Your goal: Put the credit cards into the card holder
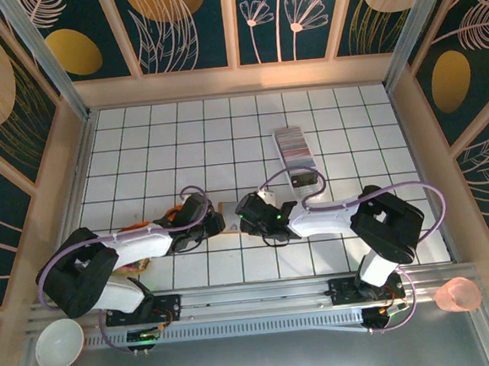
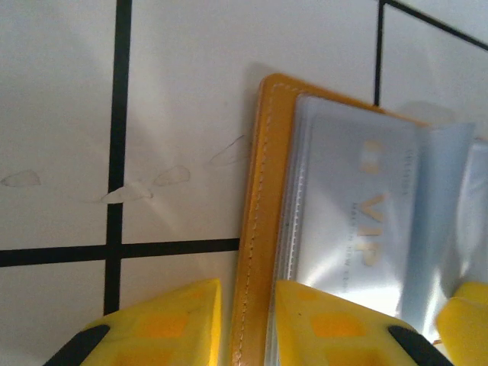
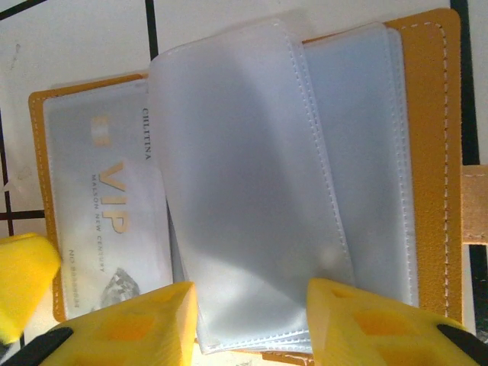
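While the card holder (image 3: 435, 152) lies open on the surface (image 2: 61, 114), your left claw (image 2: 248, 320), spread, straddles its edge, apparently steadying it; your right claw (image 3: 252, 313) flanks the clear sleeves (image 3: 252, 191), grip unclear.

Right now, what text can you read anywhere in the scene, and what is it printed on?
"VIP": silver card in the card holder.
"NEW CENTURY", after a word like "MAISON": same card, beneath.
Short word by the card's edge, starting "C": roughly "CHLITINA".
Number line: blurred.
Row of credit cards: nothing readable.
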Controlling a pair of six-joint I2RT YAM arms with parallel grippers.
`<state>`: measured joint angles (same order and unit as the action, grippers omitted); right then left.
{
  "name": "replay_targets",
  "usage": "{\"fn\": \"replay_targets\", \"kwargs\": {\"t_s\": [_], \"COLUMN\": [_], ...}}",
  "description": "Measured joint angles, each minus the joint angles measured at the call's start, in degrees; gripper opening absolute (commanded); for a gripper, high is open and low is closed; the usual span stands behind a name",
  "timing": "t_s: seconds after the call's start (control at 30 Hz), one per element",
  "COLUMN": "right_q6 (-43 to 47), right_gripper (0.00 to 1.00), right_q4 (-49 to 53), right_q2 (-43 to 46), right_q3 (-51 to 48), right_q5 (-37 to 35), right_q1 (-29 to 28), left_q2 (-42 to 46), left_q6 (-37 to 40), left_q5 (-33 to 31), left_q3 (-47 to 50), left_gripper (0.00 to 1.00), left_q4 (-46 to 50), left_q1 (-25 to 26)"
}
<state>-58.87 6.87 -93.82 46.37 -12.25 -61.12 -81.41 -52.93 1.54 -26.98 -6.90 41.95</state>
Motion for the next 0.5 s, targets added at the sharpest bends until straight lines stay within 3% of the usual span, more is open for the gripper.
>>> {"fn": "replay_targets", "kwargs": {"t_s": [0.5], "right_q6": [0.02], "right_gripper": [0.42], "right_q4": [-2.01], "right_q2": [-1.29], "right_q3": [2.03], "right_q5": [0.37], "right_q1": [-0.11], "left_q2": [0.13], "left_q6": [0.33], "left_q5": [-0.11], "left_q3": [1.25], "left_gripper": [0.2], "left_q4": [-2.08], "left_q1": [-0.04]}}
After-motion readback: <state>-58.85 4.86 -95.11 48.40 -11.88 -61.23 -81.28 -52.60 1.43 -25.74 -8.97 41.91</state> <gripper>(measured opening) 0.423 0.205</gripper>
